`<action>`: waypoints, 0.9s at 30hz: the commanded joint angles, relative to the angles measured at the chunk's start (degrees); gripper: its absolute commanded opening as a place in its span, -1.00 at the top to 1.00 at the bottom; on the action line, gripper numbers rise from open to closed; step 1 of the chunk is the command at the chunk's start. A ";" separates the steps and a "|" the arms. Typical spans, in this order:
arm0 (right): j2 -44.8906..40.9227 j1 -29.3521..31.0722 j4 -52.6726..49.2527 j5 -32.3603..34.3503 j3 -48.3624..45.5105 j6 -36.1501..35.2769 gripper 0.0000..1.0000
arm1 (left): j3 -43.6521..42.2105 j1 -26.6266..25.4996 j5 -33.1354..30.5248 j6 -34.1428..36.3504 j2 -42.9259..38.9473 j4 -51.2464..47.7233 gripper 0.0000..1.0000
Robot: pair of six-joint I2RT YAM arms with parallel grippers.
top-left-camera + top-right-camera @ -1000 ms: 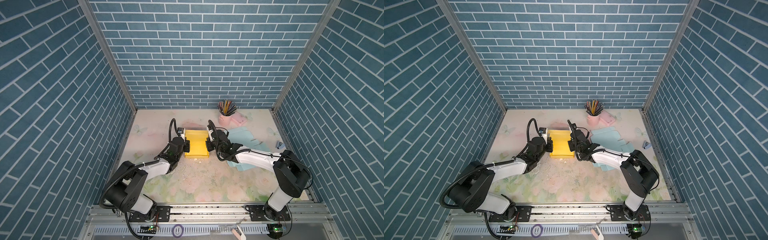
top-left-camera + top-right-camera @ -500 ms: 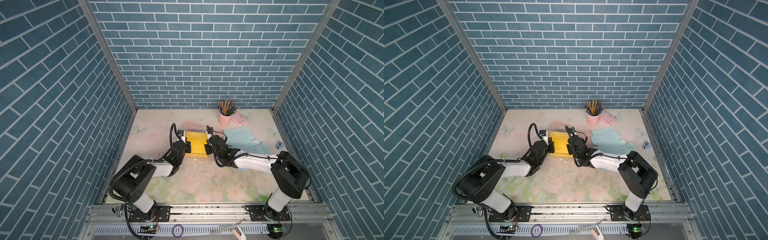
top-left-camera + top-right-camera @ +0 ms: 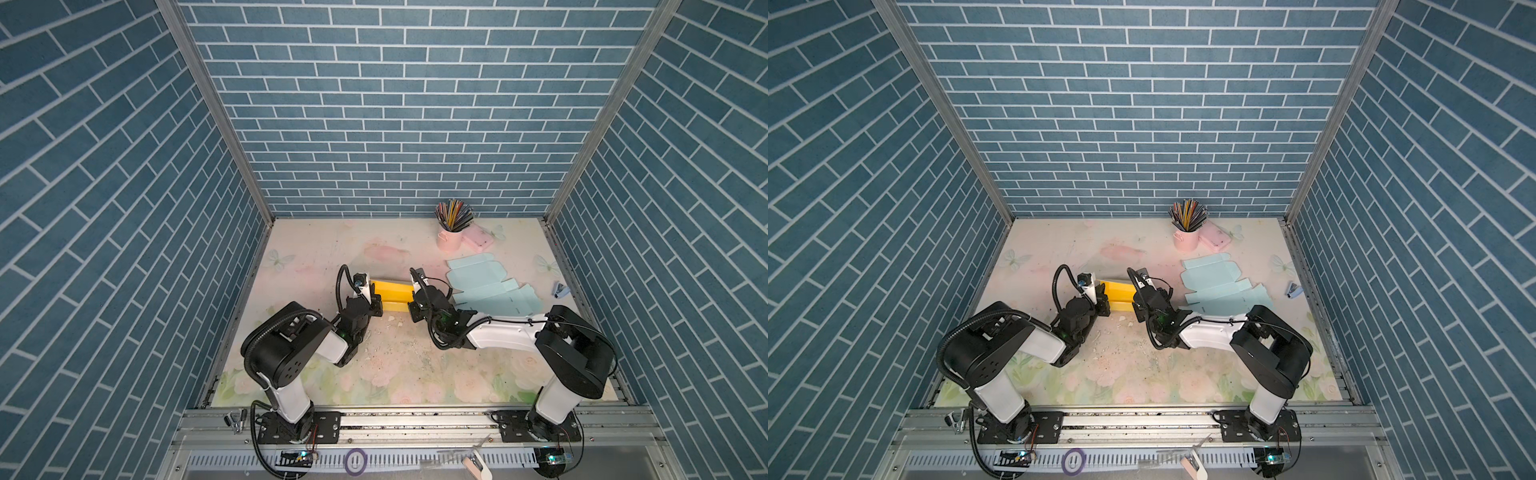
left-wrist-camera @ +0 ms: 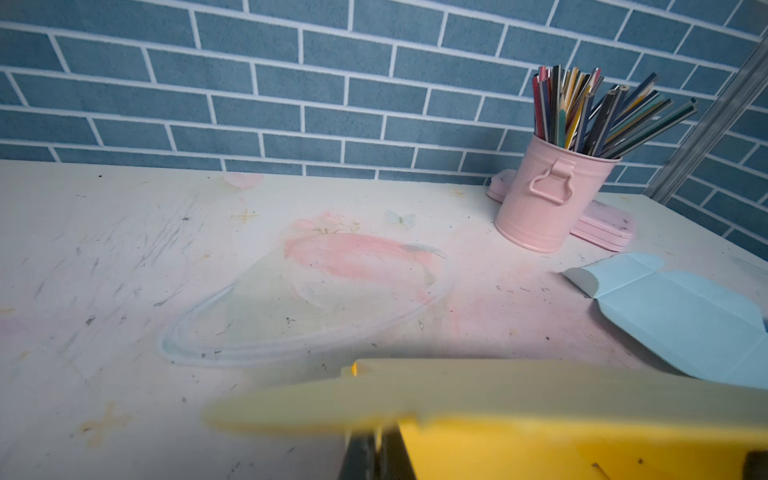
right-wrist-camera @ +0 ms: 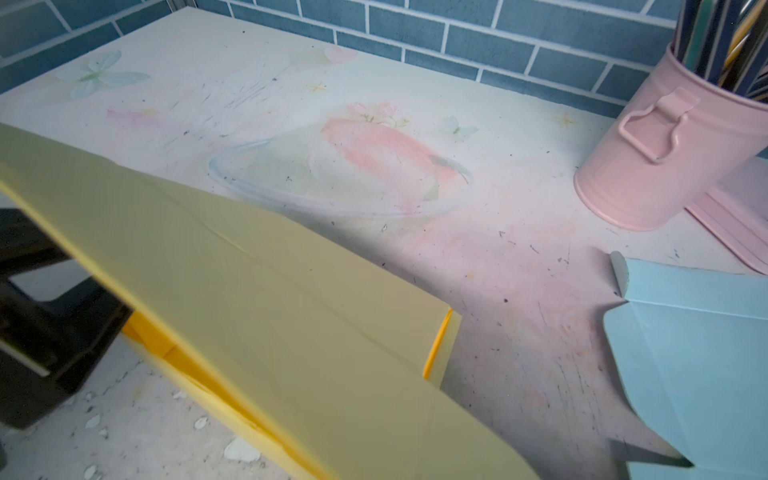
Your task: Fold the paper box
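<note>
The yellow paper box [image 3: 390, 296] lies at the middle of the table [image 3: 374, 374], flanked by both grippers. The left gripper [image 3: 376, 305] is clamped shut on its left wall. The jaws of the right gripper [image 3: 413, 309], at the right end, cannot be made out. The light, springy card is judged easily crushed and best pinched near scored folds.

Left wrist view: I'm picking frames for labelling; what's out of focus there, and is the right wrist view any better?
Left wrist view: the yellow paper box, nearest the lens, is smeared and soft-edged; the pink pencil cup is crisp. Right wrist view: the box's creases read clearly, softening only at the near corner, and it casts a soft shadow on the table.
</note>
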 commanded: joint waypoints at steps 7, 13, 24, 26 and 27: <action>-5.11 2.93 4.47 -2.11 -4.74 -2.43 0.40 | -1.78 -2.27 3.71 0.17 2.80 1.33 0.93; -12.92 3.65 5.08 -1.40 -11.95 -0.55 0.11 | -2.18 -2.27 3.08 0.87 6.42 4.91 0.94; -35.81 8.98 -5.06 16.09 -15.56 -1.85 0.07 | -0.97 -2.87 2.44 2.61 7.75 3.36 0.93; -36.09 7.15 -13.37 15.93 -9.80 -0.61 0.02 | -1.10 -3.05 2.42 2.94 7.70 3.54 0.93; -35.31 5.31 -16.53 13.30 -6.86 0.35 0.01 | -1.22 -3.18 2.70 3.13 7.47 3.59 0.91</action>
